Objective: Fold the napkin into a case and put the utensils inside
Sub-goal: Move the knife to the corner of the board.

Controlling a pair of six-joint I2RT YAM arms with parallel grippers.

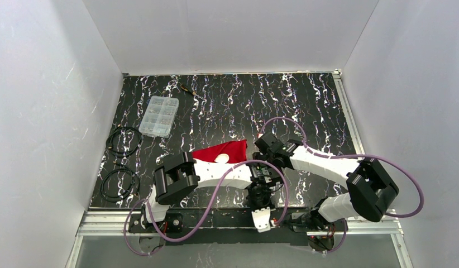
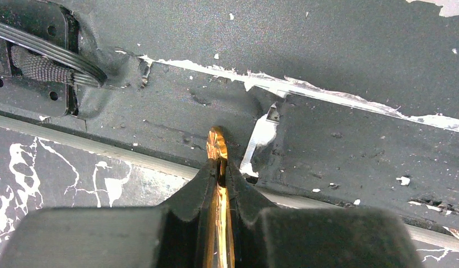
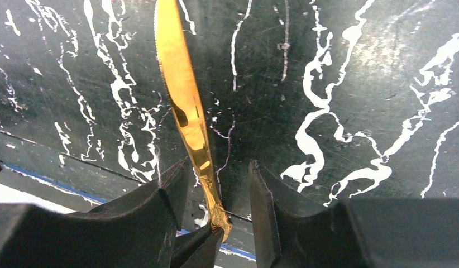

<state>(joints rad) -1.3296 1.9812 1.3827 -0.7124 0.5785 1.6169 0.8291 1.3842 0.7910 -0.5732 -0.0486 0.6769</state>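
Seemingly thin, stiff and slick, the gold knife (image 3: pixel 182 106) hung just beside the napkin (image 1: pixel 233 148), the left hand (image 2: pixel 219 170) clamped on its handle tip, the right hand (image 3: pixel 219 178) apart around its neck.

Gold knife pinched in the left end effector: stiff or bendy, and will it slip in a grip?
Probably stiff: the gold knife stands straight out of the left end effector with no visible sag. Likely slippery: its surface is mirror-glossy, so it may pivot in that narrow pinch. Probably light too, being thin and slender.
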